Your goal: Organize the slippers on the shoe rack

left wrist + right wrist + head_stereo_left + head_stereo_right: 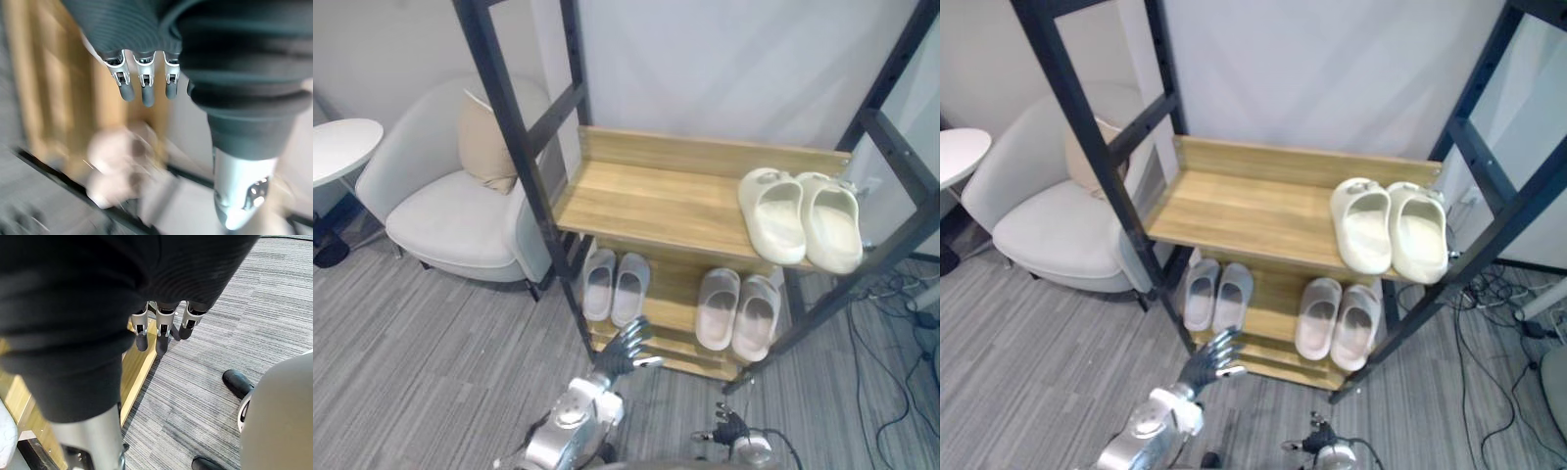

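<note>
Low in front of the shoe rack [524, 166], my left hand [622, 354] hovers just off the front edge of the lower shelf [674, 284], fingers spread and straight, holding nothing. Its wrist view shows the fingertips [145, 93] hanging free above a blurred pale pair. My right hand [732, 428] sits lower and nearer to me, beside the rack's right front post. Its fingers [162, 335] are relaxed and empty above the grey carpet [411, 343], next to a wooden edge at the rack's base.

All the slippers I can see are already on the rack. A cream pair [801, 220] lies side by side at the right end of the upper shelf [646, 196], toes towards the back, and the rest of that board is bare wood. On the lower shelf a grey pair [628, 290] sits at the left and a pale pinkish pair [719, 308] at the right, with a gap between the two pairs.

Left of the rack stands a light armchair [450, 215] with a beige cushion [484, 147], and a white round table [342, 147] is at the far left.
</note>
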Robot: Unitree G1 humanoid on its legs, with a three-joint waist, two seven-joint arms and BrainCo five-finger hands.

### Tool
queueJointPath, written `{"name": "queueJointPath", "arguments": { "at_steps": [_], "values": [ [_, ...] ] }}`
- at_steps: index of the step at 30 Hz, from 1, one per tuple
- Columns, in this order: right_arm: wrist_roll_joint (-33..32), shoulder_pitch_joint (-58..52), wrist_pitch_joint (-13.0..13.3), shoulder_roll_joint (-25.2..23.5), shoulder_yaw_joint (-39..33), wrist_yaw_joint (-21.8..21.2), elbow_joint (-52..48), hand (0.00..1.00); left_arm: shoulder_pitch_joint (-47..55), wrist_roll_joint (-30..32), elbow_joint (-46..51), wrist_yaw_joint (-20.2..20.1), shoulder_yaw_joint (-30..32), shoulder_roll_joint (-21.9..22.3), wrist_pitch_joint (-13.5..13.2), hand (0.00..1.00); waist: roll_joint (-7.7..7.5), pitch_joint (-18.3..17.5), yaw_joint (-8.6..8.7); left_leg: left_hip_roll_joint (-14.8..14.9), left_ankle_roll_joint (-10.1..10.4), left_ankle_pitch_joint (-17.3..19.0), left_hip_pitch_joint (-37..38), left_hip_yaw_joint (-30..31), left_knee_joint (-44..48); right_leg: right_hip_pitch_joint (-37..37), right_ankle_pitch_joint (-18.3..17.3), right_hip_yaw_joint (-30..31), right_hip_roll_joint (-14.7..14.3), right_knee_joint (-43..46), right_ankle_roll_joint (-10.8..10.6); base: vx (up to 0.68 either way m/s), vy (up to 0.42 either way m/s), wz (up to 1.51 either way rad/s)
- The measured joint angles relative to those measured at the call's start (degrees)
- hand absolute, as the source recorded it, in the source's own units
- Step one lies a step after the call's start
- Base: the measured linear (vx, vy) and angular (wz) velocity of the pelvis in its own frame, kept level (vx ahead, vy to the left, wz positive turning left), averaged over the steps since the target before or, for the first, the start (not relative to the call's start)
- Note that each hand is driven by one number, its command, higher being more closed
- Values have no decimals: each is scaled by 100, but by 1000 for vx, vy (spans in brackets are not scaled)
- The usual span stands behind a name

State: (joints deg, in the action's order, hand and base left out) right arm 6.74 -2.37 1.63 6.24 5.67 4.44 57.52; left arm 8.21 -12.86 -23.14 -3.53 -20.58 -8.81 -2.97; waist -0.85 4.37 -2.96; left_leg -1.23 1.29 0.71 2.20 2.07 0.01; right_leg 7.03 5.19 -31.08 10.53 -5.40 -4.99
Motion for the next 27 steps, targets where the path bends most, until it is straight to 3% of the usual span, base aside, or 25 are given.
{"name": "queueJointPath", "arguments": {
  "at_steps": [9, 24, 26, 27],
  "values": [
    [0, 1, 5, -179, -120, 30, 14, 0, -25, 949, -2336, 594, 1527, 79, 2, 0, -179, 6, -17, 44, 54, 31, 93, -116, -100, -4, -9, 86, -33, -12, -6, 5, 5, -5],
    [4, 42, 5, -197, -271, 62, 13, 0, 27, 1159, -2724, 1102, 2416, 357, -35, 0, -163, 50, -45, 71, 29, 87, 110, -340, -182, -178, -39, 386, -66, 29, -43, 36, 10, -10],
    [3, 91, 4, -204, -273, 64, 20, 0, 23, 1159, -2713, 1102, 2474, 373, -48, 0, -175, 73, -61, 60, 16, 190, 48, -301, -78, -209, -165, 319, -32, 135, -82, 60, 24, 11],
    [4, 136, 3, -217, -272, 65, 33, 0, 22, 1159, -2710, 1101, 2555, 403, -52, 0, -170, 80, -76, 37, 11, 343, -32, -249, 87, -381, -447, 271, 97, 631, -136, 67, 47, 28]
  ]
}}
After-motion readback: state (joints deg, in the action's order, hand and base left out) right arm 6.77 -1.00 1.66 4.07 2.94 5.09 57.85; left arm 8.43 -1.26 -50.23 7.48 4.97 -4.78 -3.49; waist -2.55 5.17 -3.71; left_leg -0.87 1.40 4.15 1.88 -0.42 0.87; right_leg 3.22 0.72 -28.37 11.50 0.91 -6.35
